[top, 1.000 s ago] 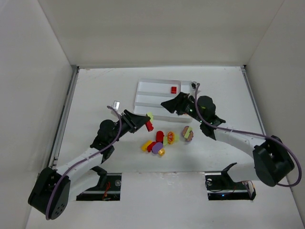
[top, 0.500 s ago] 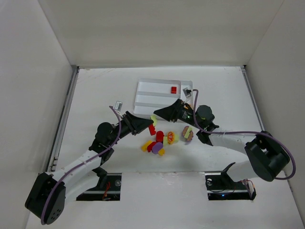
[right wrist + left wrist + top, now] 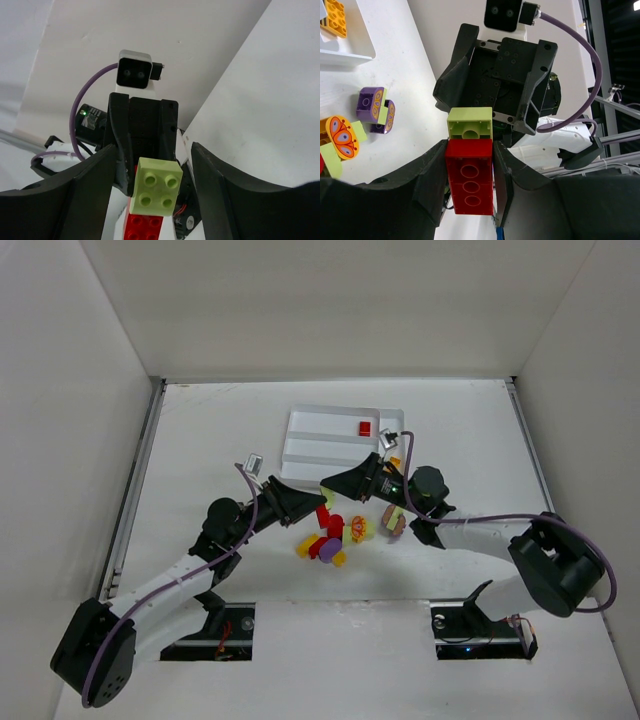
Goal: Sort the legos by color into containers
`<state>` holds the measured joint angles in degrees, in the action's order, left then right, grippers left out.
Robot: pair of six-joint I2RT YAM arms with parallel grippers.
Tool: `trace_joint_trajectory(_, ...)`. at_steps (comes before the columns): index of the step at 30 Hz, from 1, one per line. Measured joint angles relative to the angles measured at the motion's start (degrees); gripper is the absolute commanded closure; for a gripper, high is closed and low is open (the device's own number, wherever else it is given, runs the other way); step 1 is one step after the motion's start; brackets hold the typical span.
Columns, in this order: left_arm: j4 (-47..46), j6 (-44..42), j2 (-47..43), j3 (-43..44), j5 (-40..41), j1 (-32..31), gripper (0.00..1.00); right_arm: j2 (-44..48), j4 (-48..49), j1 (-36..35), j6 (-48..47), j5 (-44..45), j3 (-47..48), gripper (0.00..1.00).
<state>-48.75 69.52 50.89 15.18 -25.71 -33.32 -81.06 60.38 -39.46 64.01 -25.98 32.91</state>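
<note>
Legos (image 3: 335, 540) lie in a loose heap on the surface (image 3: 200, 420) between the two arms, on the near side of the white tray (image 3: 320, 423), which holds one red piece (image 3: 366, 427) in its far slot. By the heap's far edge the left jaws clamp a red brick (image 3: 470, 182) with a lime brick (image 3: 470, 123) stuck on its end. The right jaws stand wide either side of that lime brick, seemingly not touching it.

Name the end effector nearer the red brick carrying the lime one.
Left. The left end effector clamps the red brick; the right end effector straddles the lime brick on it.
</note>
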Motion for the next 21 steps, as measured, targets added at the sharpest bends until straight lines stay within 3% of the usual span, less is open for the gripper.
trace_joint_trajectory(7,-0.57,0.02,0.02,0.0,0.02,0.04,0.84,-0.87,1.2,-0.02,1.51,-0.68,-0.02,0.45)
trace_joint_trajectory(14,-1.2,0.02,0.02,0.0,0.02,0.07,0.84,-1.62,1.86,-0.28,2.27,-0.85,-0.13,0.42)
trace_joint_trajectory(21,-1.16,-0.04,0.42,0.22,-0.02,0.42,0.84,-1.62,2.19,-0.39,2.67,-0.87,-0.7,0.57)
